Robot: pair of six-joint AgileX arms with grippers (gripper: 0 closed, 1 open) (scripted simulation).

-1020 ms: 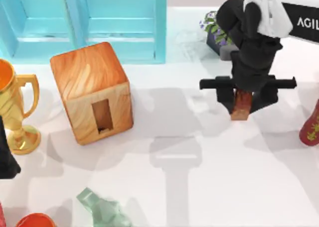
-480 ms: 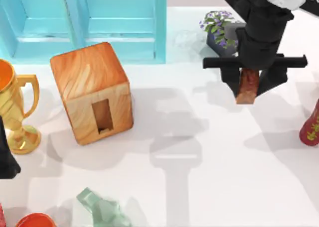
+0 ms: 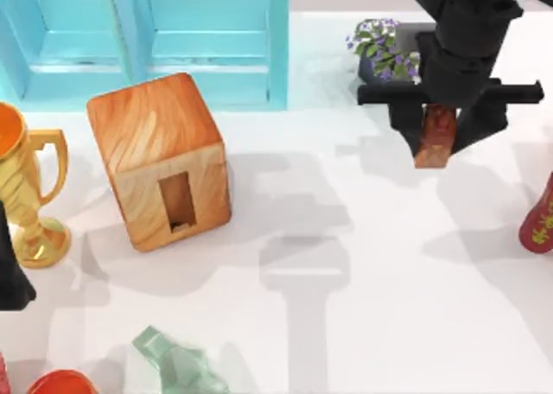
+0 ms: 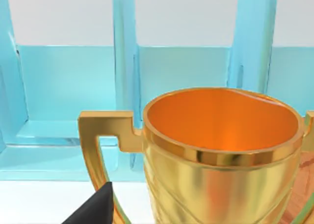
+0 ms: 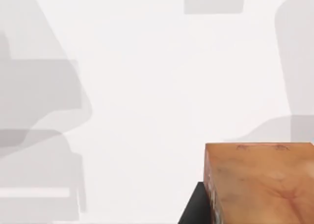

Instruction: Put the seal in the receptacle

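Observation:
The seal [image 3: 436,135], a small reddish-brown block, hangs above the table at the back right, held between the black fingers of my right gripper [image 3: 437,128], which is shut on it. In the right wrist view the seal [image 5: 260,184] shows close up over the white table. The receptacle, a wooden box [image 3: 160,156] with a slot in its front face, stands at the left middle, far from the seal. My left arm [image 3: 10,273] is parked at the left edge, by the gold trophy; one dark fingertip [image 4: 93,209] of it shows in the left wrist view.
A gold trophy [image 3: 26,195] stands at the far left, seen close as trophy [image 4: 221,150]. A blue shelf unit [image 3: 147,40] lines the back. A potted plant [image 3: 384,57] sits behind the right gripper. A red bottle [image 3: 540,221] stands at the right edge, a green glass thing [image 3: 173,359] at the front left.
My right gripper has risen and drifted towards the back right with the seal in it. The left arm and the box have not moved.

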